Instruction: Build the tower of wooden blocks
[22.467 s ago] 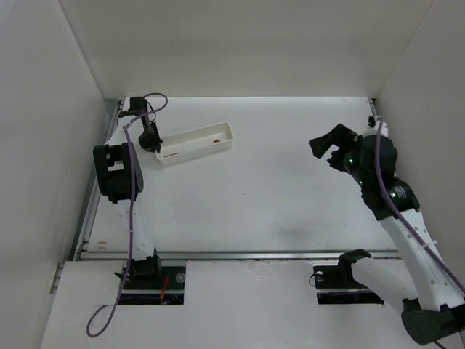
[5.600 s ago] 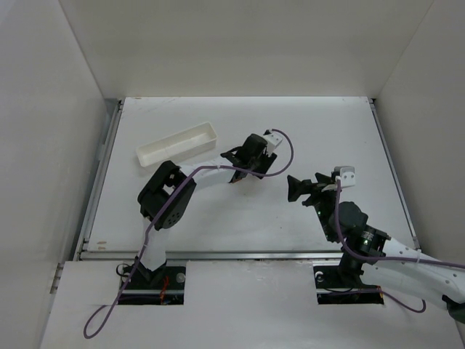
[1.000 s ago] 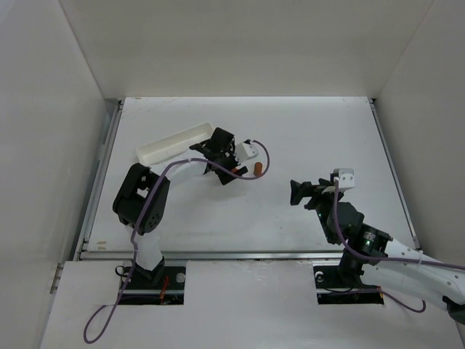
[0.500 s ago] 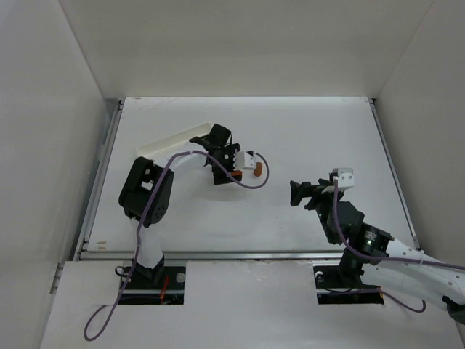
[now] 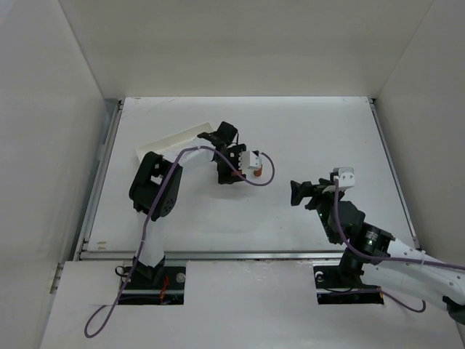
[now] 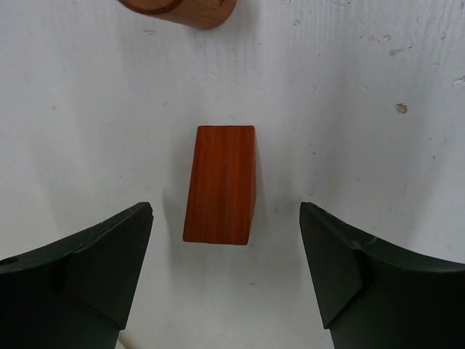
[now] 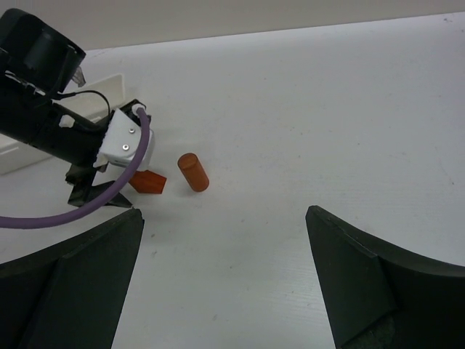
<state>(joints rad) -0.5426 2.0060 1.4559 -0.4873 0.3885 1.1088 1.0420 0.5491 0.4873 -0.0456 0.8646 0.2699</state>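
1. While my left gripper [image 6: 225, 218] hangs spread wide astride the rectangular wood block [image 6: 220, 183], nothing is gripped; the cylinder block [image 6: 182, 11] lies apart at its three o'clock; no tower yet.
2. My right gripper [image 7: 225, 222] hovers splayed, empty; next I'd descend and pinch the block's long sides.

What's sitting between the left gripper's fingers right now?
A rectangular wood block lies on the table between the open left gripper's fingers, touching neither. The left wrist view shows it; a cylinder block lies just beyond.
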